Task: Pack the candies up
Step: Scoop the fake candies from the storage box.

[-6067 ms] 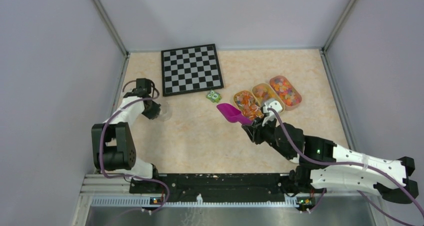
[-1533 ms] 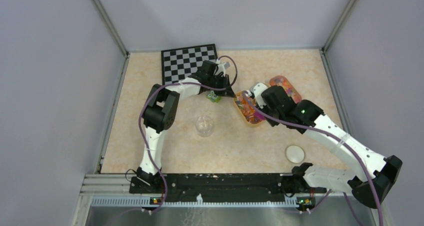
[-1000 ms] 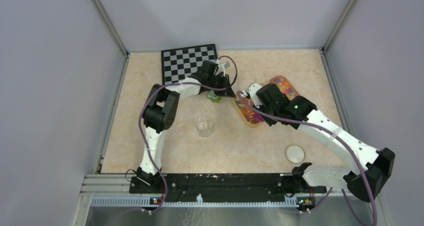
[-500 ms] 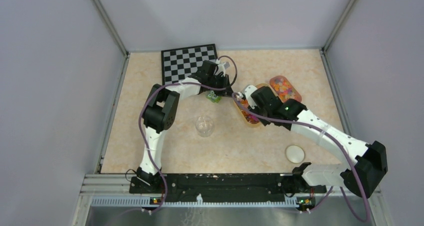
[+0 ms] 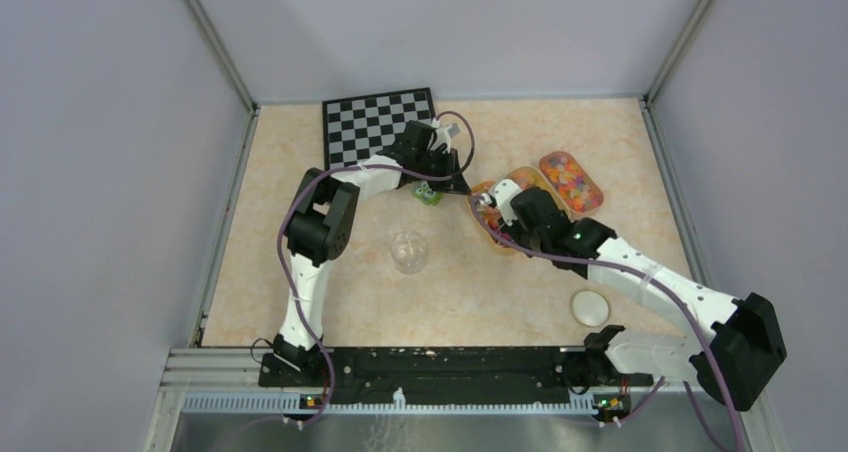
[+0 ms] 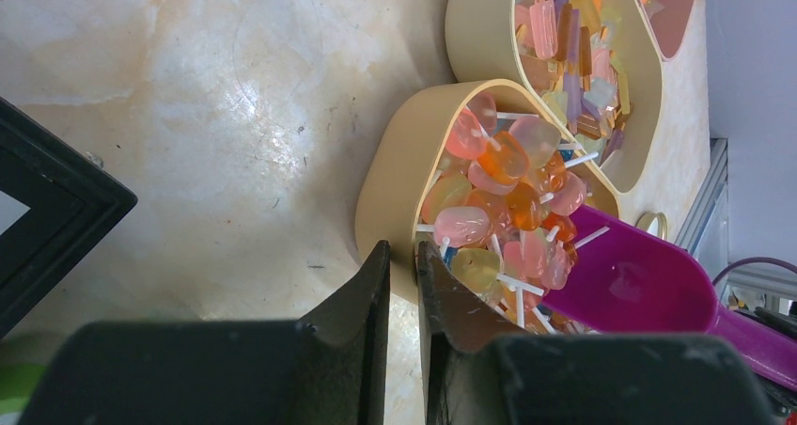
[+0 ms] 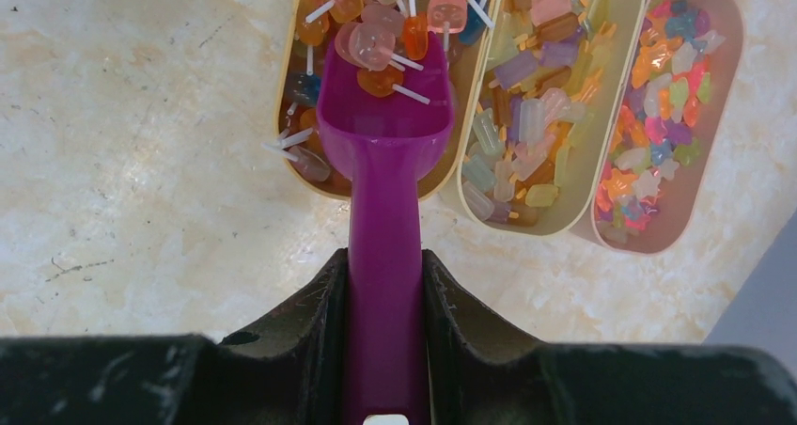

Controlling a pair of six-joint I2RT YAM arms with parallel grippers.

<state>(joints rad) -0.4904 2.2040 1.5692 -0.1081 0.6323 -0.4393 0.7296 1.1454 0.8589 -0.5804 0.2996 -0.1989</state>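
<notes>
- candies (image 7: 381, 44): mostly still heaped in the first tray (image 6: 390, 190). A few lollipop pieces now sit on the lip of the scoop (image 7: 383, 162).
- Change: over the last second or so the right arm swung partly off the middle tray (image 6: 479, 30) and fully off the end tray (image 7: 639, 248). Only the end tray shows fully uncovered from above now, and the scoop mouth is dug into the first tray's pile.
- My read: this is the scooping stroke, mid-way. The load is small, so it needs a deeper push or a tilt-up before lifting.
- right gripper (image 7: 385, 275): fingers clamped on the scoop handle, one each side.
- left gripper (image 6: 402, 275): fingers nearly together, pinching the first tray's wall at its 9 o'clock end. It hasn't moved in the last second and a half, so it is likely bracing the tray against the scoop's push.
- Six seconds back the left arm was out at the table's 9 o'clock edge beside the cup (image 5: 408, 252). The cup now stands alone at 7 o'clock of the first tray, well apart. I can't tell if anything is in it.
- lid (image 5: 590, 306): lies flat at 4 o'clock of the trays, so the cup is open to receive.
- green block (image 5: 428, 193): just beside the left gripper at 9 o'clock of the tray. Watch for it on the carry path.
- chessboard (image 5: 382, 137): sits at 10 o'clock, not in play.
</notes>
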